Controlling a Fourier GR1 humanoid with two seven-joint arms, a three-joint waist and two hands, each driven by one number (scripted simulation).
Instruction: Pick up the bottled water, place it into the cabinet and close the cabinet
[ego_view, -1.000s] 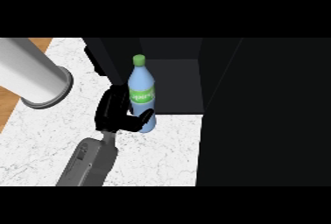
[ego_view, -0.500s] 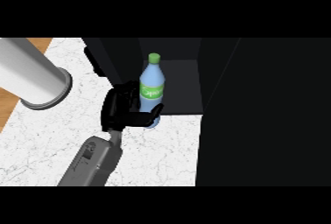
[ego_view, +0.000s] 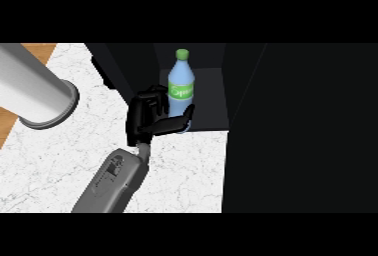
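Observation:
The bottled water (ego_view: 180, 88) is clear blue with a green cap and a green label. It stands upright at the front of the dark cabinet's open compartment (ego_view: 211, 100). My left hand (ego_view: 148, 118) is just to its left, at the compartment's mouth. The thumb curls round the bottle's base, and the fingers are curled beside its lower body. The bottle's foot shows just below the thumb. My right hand shows nowhere.
A thick light-grey cylinder (ego_view: 33, 90) lies slanted across the upper left of the white marble counter (ego_view: 66, 165). The cabinet's black body (ego_view: 303, 130) fills the right half of the view. Brown wood (ego_view: 35, 48) shows beyond the counter's left edge.
My left hand has carried the bottle up and to the right, from the counter in front of the cabinet into its open compartment. The forearm followed.

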